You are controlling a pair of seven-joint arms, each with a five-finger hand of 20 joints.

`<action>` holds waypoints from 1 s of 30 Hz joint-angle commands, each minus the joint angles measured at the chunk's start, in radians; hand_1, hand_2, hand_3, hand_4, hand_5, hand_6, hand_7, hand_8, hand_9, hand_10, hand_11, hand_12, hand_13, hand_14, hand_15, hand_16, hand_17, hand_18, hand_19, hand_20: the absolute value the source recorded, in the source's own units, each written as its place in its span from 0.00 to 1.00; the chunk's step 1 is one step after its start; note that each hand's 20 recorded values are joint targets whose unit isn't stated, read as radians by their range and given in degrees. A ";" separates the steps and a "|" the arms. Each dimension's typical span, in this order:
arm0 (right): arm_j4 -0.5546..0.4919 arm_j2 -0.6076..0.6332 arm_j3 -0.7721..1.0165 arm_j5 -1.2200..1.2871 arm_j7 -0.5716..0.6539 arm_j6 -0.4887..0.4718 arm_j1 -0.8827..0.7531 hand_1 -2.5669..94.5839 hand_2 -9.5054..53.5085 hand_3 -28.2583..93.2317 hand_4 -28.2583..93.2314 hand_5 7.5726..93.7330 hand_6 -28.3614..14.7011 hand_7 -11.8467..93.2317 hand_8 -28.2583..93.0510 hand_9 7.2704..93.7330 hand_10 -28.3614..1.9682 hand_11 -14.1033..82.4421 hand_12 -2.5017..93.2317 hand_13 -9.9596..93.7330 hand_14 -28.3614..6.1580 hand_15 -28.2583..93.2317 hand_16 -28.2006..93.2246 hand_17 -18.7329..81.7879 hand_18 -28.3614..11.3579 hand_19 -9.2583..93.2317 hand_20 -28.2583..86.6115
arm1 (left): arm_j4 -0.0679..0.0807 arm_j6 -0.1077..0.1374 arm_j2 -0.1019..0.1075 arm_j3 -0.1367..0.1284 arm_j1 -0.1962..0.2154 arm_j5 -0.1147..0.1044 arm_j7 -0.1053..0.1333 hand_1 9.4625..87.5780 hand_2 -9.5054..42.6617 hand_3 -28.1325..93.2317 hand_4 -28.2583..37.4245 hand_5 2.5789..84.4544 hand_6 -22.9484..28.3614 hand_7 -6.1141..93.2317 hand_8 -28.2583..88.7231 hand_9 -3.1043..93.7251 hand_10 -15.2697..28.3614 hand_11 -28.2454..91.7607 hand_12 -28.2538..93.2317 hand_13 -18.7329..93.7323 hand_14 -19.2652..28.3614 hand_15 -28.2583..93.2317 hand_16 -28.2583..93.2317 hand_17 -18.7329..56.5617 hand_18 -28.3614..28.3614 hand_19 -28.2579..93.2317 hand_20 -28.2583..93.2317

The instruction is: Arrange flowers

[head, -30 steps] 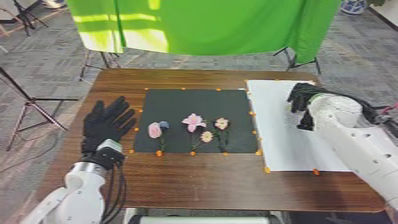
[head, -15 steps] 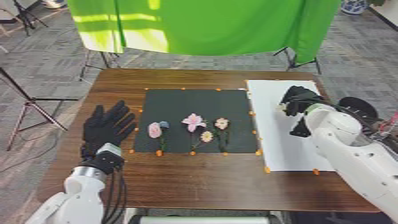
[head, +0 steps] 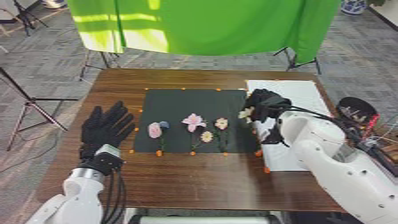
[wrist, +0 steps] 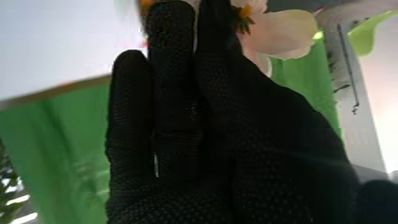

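Right fingers: 1 hand (head: pixel 269 102), grasping 1 pale-petalled flower with a yellow centre (head: pixel 248 113) at the fingertips.
Held flower: above the seam between 1 black rectangular mat (head: pixel 173 105) and 1 white rectangular sheet (head: pixel 286 161) to its right.
Mat flowers: 5, left to right: round pink bloom (head: pixel 155 130), small blue-grey bloom (head: pixel 164 125) just beside it, pink star-shaped lily (head: pixel 192 121), small cream-yellow bloom (head: pixel 207 136) set nearer, pale pink bloom (head: pixel 221 123).
Left fingers: 1 hand (head: pixel 106 131), released, spread, left of mat.
Table: 1, brown wood (head: pixel 195 185).
Far side: green cloth (head: pixel 204 27).
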 commanded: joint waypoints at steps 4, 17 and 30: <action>-0.053 -0.016 -0.024 -0.013 -0.015 -0.027 -0.062 0.71 0.01 0.79 0.00 0.65 0.73 0.24 0.13 0.76 0.64 0.22 0.28 0.78 0.73 0.41 0.56 0.48 0.39 0.72 0.42 | -0.008 -0.005 -0.013 -0.023 0.034 0.007 -0.015 0.14 0.51 0.80 0.00 0.44 0.65 0.16 0.18 0.29 0.71 0.41 0.27 0.29 0.74 0.47 0.17 0.14 0.75 0.49 0.28; -0.147 0.020 0.056 0.023 0.010 -0.109 -0.109 0.59 0.00 0.85 0.00 0.54 0.66 0.24 0.13 0.58 0.54 0.23 0.17 0.68 0.61 0.46 0.44 0.46 0.34 0.63 0.44 | -0.010 -0.012 -0.006 -0.033 0.044 0.000 0.000 0.14 0.54 0.78 0.00 0.44 0.65 0.16 0.17 0.29 0.71 0.41 0.27 0.29 0.74 0.47 0.17 0.14 0.75 0.49 0.28; -0.213 -0.026 0.219 0.222 -0.057 0.130 -0.209 0.26 0.29 0.82 0.01 0.41 0.57 0.19 0.15 0.44 0.40 0.20 0.16 0.55 0.40 0.41 0.37 0.42 0.27 0.63 0.41 | 0.004 -0.120 -0.042 -0.161 0.116 0.040 -0.052 0.18 0.57 0.67 0.00 0.39 0.63 0.11 0.19 0.26 0.70 0.36 0.28 0.27 0.73 0.41 0.18 0.13 0.75 0.47 0.28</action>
